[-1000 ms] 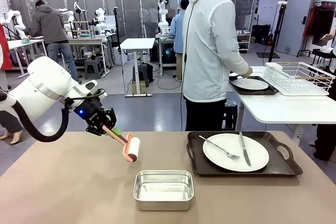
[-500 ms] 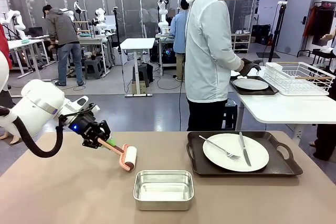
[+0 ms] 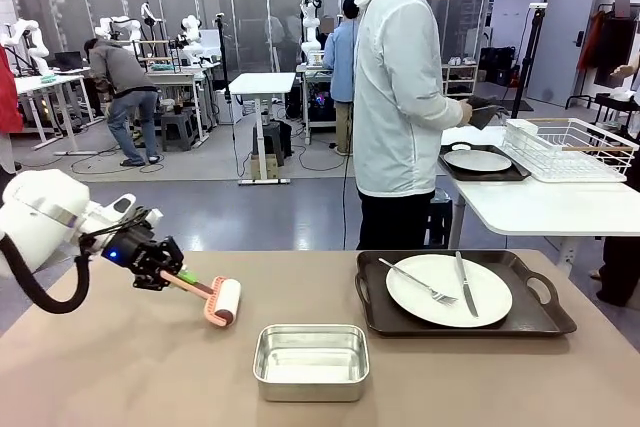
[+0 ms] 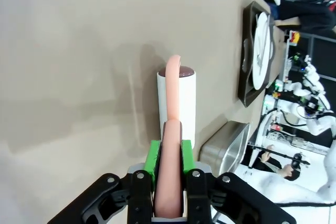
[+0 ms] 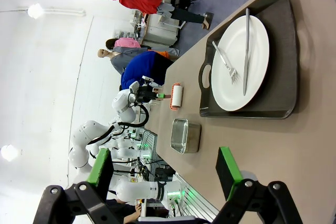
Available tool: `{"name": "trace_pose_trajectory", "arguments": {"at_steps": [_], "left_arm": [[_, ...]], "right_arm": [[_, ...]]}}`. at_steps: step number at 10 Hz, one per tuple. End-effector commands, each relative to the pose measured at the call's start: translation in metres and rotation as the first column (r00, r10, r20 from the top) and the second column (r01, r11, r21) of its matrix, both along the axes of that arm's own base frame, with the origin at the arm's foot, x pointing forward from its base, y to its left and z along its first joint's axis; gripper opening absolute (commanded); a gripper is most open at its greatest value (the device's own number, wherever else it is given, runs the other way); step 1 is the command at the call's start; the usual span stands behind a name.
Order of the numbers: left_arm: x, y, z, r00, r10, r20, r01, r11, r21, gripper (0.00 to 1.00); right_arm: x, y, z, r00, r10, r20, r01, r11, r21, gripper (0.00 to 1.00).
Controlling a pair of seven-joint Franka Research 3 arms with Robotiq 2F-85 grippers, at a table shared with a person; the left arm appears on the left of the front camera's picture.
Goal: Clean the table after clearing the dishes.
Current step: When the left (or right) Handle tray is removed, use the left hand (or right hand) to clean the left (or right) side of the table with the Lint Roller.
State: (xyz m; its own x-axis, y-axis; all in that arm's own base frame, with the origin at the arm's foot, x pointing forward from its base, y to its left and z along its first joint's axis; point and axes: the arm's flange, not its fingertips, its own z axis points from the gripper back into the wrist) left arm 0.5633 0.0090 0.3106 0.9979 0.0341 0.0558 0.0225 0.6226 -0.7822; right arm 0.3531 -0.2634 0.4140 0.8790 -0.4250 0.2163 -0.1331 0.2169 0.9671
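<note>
My left gripper (image 3: 170, 272) is shut on the pink handle of a lint roller (image 3: 222, 301), whose white roll sits low on the left part of the beige table (image 3: 120, 367). In the left wrist view the green pads (image 4: 153, 162) clamp the handle and the roller (image 4: 176, 103) points away over the tabletop. One of the dishes, a white plate (image 3: 448, 290) with fork and knife, lies on a dark tray (image 3: 540, 319) at the right. My right gripper (image 5: 164, 174) hangs open off to the side of that tray (image 5: 286, 51). A second plate (image 3: 477, 160) sits on a tray on the white side table.
A steel pan (image 3: 311, 360) stands at the table's front middle, close to the roller's right. A person (image 3: 400, 97) stands at the far edge, turned toward the white table (image 3: 540, 209) with its wire rack (image 3: 572, 148). Bare tabletop stretches around the roller.
My left arm has drawn back to the left and lowered, carrying the roller down to the tabletop. The person's hand has lifted away from the plate on the white table.
</note>
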Motion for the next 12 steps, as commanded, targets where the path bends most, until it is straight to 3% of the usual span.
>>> {"name": "trace_pose_trajectory", "arguments": {"at_steps": [1,4,6,9,12], "left_arm": [[-0.011,0.053,-0.024,0.999,0.01,0.042,-0.015,0.993,0.114,0.21],[-0.021,0.125,-0.024,0.989,0.145,0.027,-0.146,0.944,0.294,0.21],[-0.026,0.154,-0.02,0.972,0.233,0.006,-0.214,0.882,0.42,0.21],[-0.035,0.165,-0.004,0.958,0.284,0.03,-0.257,0.812,0.525,0.21],[-0.046,0.162,0.031,0.954,0.285,0.092,-0.284,0.762,0.581,0.21]], "right_arm": [[0.0,0.001,0.003,1.0,0.0,0.009,0.0,1.0,0.005,1.0],[0.0,0.001,0.003,1.0,0.0,0.009,0.0,1.0,0.005,1.0],[0.0,0.001,0.003,1.0,0.0,0.009,0.0,1.0,0.005,1.0],[0.0,0.001,0.003,1.0,0.0,0.009,0.0,1.0,0.005,1.0],[0.0,0.001,0.003,1.0,0.0,0.009,0.0,1.0,0.005,1.0]]}}
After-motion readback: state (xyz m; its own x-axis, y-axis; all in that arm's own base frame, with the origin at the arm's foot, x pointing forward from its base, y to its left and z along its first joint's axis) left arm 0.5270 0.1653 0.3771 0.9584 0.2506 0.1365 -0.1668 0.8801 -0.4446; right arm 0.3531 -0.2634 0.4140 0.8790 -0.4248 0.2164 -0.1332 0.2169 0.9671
